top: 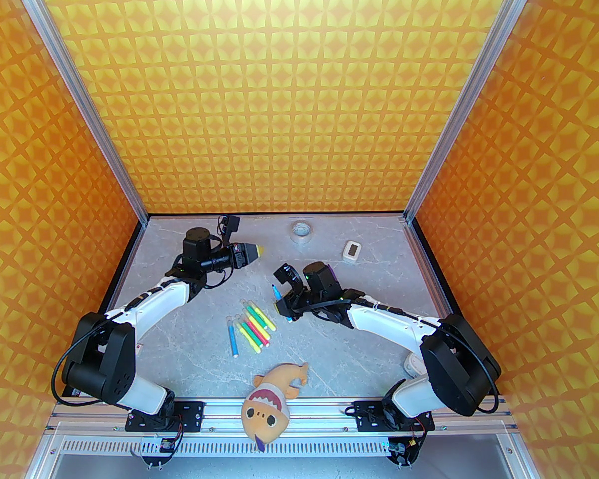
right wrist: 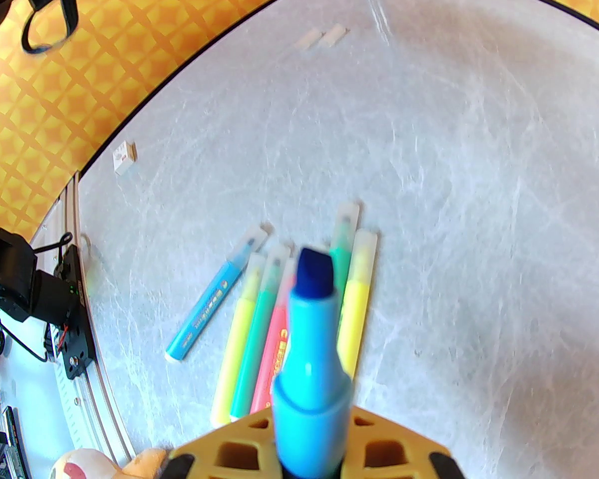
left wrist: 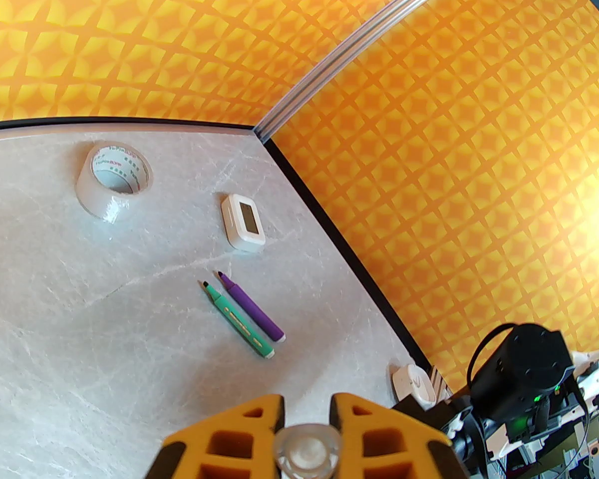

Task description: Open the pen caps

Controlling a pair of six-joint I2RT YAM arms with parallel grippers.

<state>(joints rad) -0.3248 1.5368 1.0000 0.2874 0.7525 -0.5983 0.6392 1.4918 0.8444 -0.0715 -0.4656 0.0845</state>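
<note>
We saw the left claw (left wrist: 307,409) pressed together on one whitish pen cap (left wrist: 307,451) above the table (left wrist: 80,292), where a green marker (left wrist: 237,320) and a purple marker (left wrist: 252,312) lay side by side with bare tips. The right claw (right wrist: 309,459) pinched a blue marker (right wrist: 312,347) whose dark tip stood uncovered. Below it a loose row of markers (right wrist: 274,327) lay with their caps (right wrist: 347,217) on, and two loose caps (right wrist: 336,35) lay together farther off.
</note>
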